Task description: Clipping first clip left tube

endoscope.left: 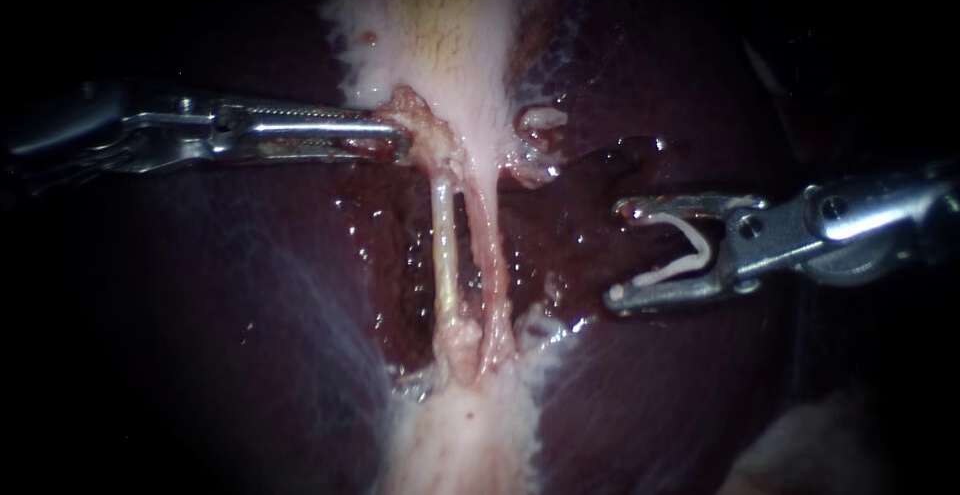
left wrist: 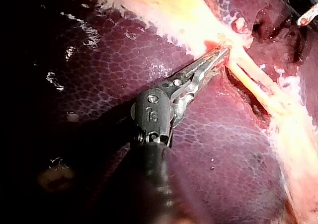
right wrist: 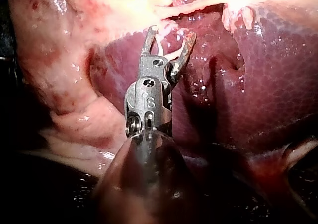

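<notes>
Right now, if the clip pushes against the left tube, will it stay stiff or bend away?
Probably floppy: the left tube is a thin strand, held straight by the left instrument gripping tissue above it. Likely slippery: it glistens wet like the liver around it. So thin, it may tear if shoved.

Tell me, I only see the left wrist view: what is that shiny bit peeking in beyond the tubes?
Observer: The right instrument; it holds a white clip between its jaws.
Operator: Is the clip on a tube yet?
Observer: No. The endoscope view shows it apart from the left tube and the right tube, over the liver.
Operator: Is it squeezed shut?
Observer: No, its legs spread wide, one along each jaw.
</notes>
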Controlling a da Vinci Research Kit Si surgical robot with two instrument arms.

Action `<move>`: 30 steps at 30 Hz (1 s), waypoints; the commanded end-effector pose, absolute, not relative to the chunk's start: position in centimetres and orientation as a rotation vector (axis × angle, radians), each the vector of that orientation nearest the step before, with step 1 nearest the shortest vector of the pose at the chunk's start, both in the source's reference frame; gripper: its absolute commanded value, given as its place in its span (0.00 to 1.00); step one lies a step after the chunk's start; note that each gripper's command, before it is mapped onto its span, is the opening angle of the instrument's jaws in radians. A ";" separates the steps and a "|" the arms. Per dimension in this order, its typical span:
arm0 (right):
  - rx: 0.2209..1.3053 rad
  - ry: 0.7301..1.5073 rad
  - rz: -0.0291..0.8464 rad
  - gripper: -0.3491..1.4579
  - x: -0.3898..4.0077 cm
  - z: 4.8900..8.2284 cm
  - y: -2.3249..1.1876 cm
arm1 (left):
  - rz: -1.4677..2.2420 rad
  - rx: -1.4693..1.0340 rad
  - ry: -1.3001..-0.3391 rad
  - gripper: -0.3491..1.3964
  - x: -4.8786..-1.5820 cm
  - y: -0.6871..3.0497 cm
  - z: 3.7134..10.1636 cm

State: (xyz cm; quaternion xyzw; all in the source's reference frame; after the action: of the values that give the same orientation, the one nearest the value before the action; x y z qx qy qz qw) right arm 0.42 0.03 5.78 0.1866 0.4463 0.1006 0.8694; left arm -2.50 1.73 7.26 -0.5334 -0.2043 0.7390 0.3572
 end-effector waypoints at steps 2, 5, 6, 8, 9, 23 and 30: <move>0.394 0.935 0.208 0.47 0.43 5.77 0.02 | 1.907 -1.378 -0.532 0.00 -2.46 1.73 7.20; 0.397 0.936 0.207 0.47 0.43 5.77 0.01 | 1.903 -1.378 -0.543 0.00 -2.37 1.74 7.03; 0.397 0.936 0.207 0.47 0.43 5.77 0.01 | 1.904 -1.375 -0.548 0.00 -2.34 1.75 6.97; 0.397 0.936 0.207 0.47 0.43 5.77 0.01 | 1.896 -1.382 -0.559 0.00 -2.27 1.76 6.81; 0.399 0.937 0.205 0.47 0.43 5.77 0.01 | 1.892 -1.383 -0.559 0.00 -2.25 1.77 6.74; 0.468 0.965 0.174 0.47 0.61 5.73 -0.06 | 1.866 -1.415 -0.548 0.00 -2.10 1.76 6.20; 0.491 0.988 0.157 0.47 0.95 5.77 -0.21 | 1.866 -1.415 -0.548 0.00 -2.10 1.75 6.20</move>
State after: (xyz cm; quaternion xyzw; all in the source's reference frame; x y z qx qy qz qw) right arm 1.00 -0.23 5.79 0.2350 0.4704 0.0730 0.8475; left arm -2.09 1.75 6.20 -0.5487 -0.2127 0.7239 0.3601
